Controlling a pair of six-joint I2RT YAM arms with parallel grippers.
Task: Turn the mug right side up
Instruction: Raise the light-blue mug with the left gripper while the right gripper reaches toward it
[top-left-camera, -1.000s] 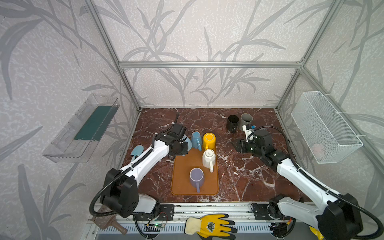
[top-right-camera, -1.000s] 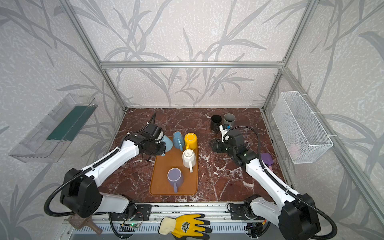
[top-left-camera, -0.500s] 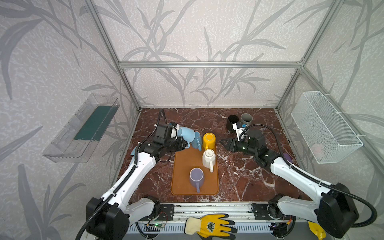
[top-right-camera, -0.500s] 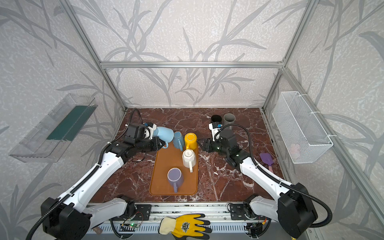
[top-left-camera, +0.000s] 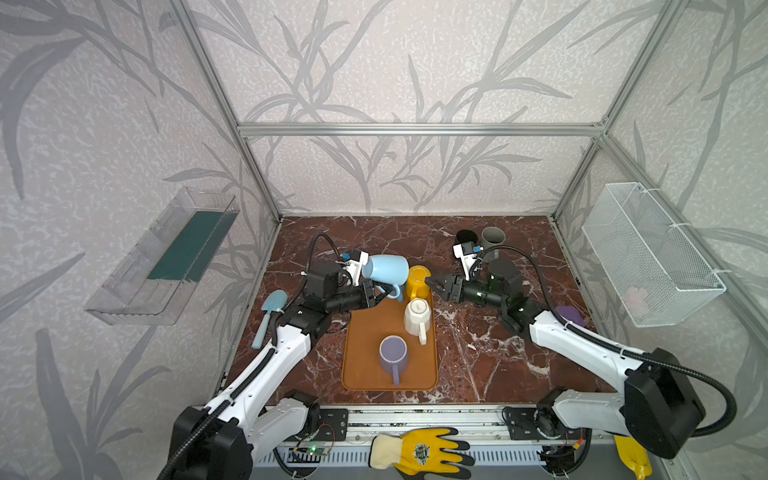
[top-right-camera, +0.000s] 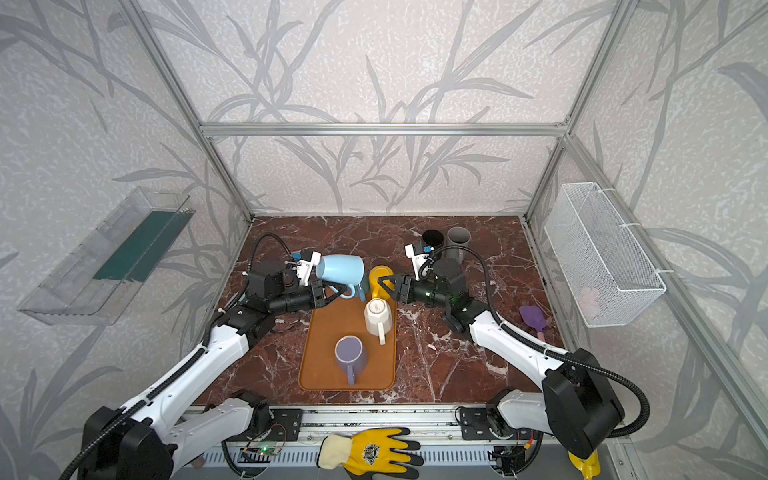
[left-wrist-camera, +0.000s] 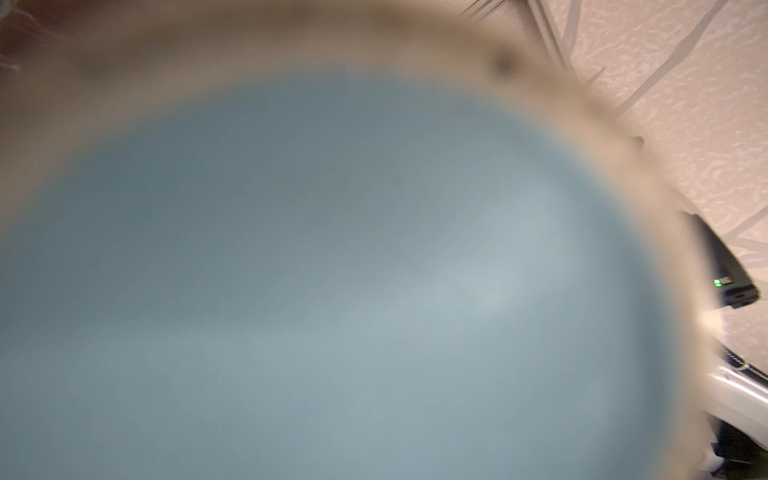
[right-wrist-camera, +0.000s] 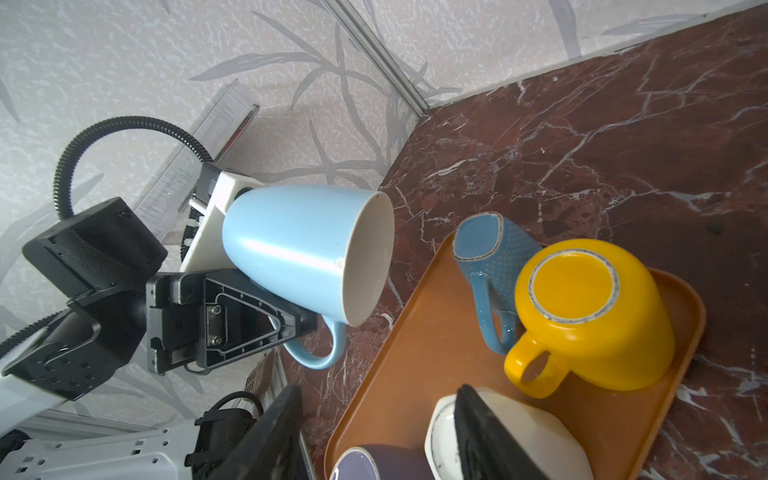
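Note:
A light blue mug (top-left-camera: 386, 268) (top-right-camera: 340, 268) hangs on its side above the far left corner of the orange tray (top-left-camera: 365, 361), mouth toward the right. My left gripper (top-left-camera: 376, 293) (right-wrist-camera: 307, 324) is shut on its handle. The mug's base (left-wrist-camera: 332, 270) fills the left wrist view as a blur. My right gripper (top-left-camera: 432, 284) (right-wrist-camera: 376, 395) stands open and holds nothing, level with the upside-down yellow mug (top-left-camera: 417, 278) (right-wrist-camera: 582, 307) and just to its right, pointing at the held mug.
On the tray also stand an upside-down speckled blue mug (right-wrist-camera: 490, 249), an upside-down white mug (top-left-camera: 417, 316) and an upright purple mug (top-left-camera: 392, 353). Black (top-left-camera: 465, 237) and grey (top-left-camera: 493, 237) cups stand at the back. A blue scoop (top-left-camera: 272, 307) lies left, a purple one (top-left-camera: 569, 316) right.
My left gripper has lifted the light blue mug off the surface and tipped it onto its side, drifting right. My right gripper has moved left toward the yellow mug.

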